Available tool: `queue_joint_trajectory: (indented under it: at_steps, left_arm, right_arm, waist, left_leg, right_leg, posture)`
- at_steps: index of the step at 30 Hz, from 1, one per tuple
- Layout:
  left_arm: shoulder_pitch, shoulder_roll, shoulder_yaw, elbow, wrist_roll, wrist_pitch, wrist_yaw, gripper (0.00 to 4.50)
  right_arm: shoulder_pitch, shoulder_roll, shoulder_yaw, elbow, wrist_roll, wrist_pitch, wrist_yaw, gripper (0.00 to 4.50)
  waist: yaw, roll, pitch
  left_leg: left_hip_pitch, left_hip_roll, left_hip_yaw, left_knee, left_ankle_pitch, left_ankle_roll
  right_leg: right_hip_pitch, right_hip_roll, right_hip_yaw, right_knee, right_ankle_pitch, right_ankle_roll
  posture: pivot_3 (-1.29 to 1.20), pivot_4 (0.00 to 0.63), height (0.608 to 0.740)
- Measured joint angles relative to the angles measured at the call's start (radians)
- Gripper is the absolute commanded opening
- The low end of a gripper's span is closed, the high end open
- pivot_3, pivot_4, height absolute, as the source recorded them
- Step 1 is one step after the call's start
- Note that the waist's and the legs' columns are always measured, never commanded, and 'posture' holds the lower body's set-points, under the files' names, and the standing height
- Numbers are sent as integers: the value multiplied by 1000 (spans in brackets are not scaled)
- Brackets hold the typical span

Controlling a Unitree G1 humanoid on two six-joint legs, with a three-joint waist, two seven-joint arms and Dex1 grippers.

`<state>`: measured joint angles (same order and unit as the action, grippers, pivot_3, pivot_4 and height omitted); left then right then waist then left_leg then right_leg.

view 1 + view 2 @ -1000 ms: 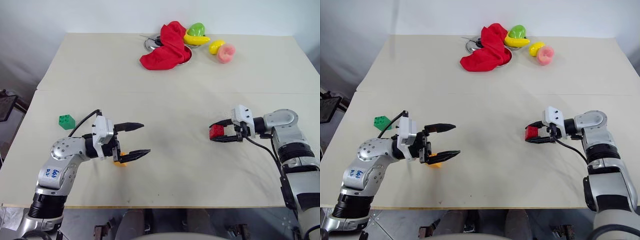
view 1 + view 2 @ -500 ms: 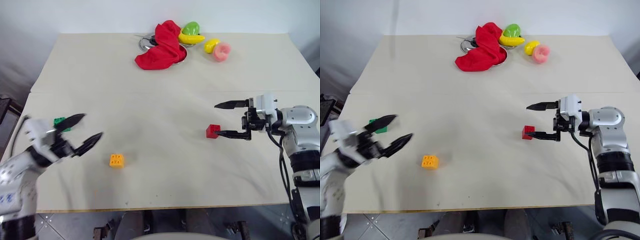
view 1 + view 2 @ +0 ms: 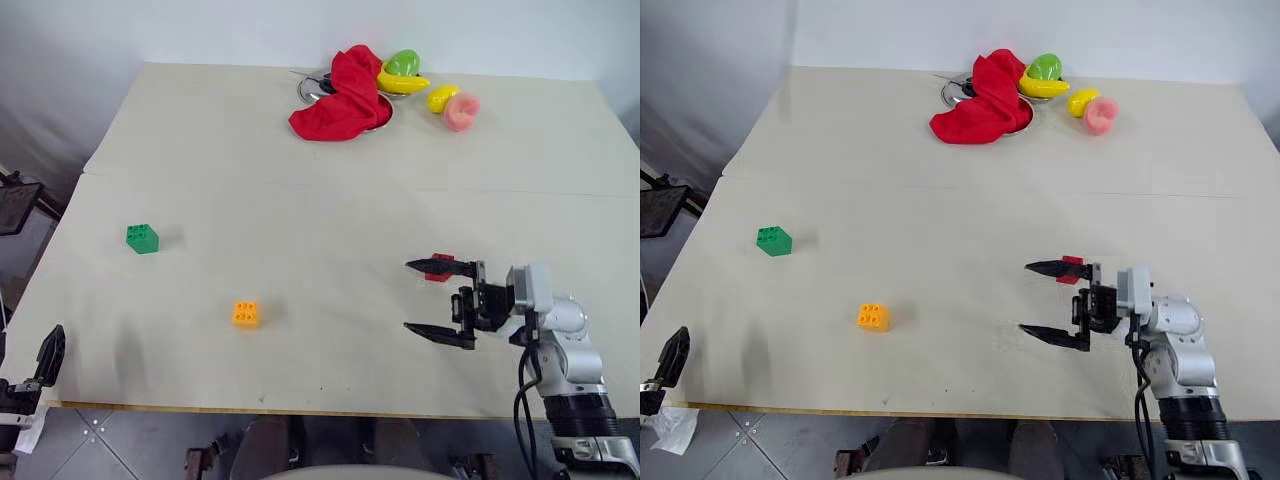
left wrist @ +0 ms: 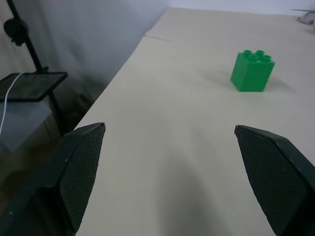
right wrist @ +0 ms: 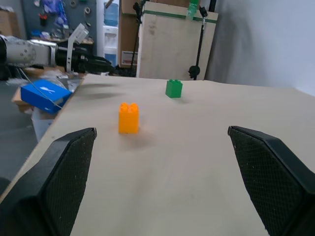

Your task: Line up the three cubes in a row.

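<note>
Both tools (image 3: 438, 298) withdrew, jaws apart; 3 studded cubes (image 3: 245, 314) lie scattered.

Glossy plastic cubes (image 3: 142, 238), matt table (image 3: 300, 220), red cloth (image 3: 345, 85)

Both head views look steeply down over the whole worktop (image 3: 300, 180) from its near edge, while each wrist view skims low along it between its own gripper's fingers, both catching the green cube (image 4: 252, 72) the head views share.
</note>
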<state>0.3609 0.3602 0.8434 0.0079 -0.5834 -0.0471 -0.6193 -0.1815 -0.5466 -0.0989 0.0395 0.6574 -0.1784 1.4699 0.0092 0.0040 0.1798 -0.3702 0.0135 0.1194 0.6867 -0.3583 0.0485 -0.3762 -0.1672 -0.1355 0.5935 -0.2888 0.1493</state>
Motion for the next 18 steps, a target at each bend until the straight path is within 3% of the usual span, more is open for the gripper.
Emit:
queue_joint_trajectory:
  at_steps: [5, 10, 18]
  left_arm:
    - [-85, 2, -118, -80, 17, 60, 85, 4500]
    - [-304, 48, -253, -132, 77, 240, 273, 4500]
    - [-435, 19, -375, -156, 130, 419, 465, 4500]
  right_arm:
    - [28, -39, -38, 8, -11, 3, 2, 4477]
    - [36, -59, -45, 11, -14, 30, 2, 4477]
    - [36, -66, -46, 4, -13, 57, 0, 4477]
  waist:
    - [9, 0, 0]
    - [12, -1, 0]
    - [-10, -1, 0]
  left_leg:
    - [0, 0, -1, 0, 0, 1]
    - [0, 0, 0, 0, 1, 2]
    - [0, 0, 1, -1, 1, 1]
  right_leg:
    - [0, 0, 0, 0, 0, 0]
    - [0, 2, 0, 2, 0, 0]
    - [0, 4, -1, 0, 0, 0]
  posture:
    - [0, 150, 740]
    - [0, 150, 740]
    - [0, 150, 740]
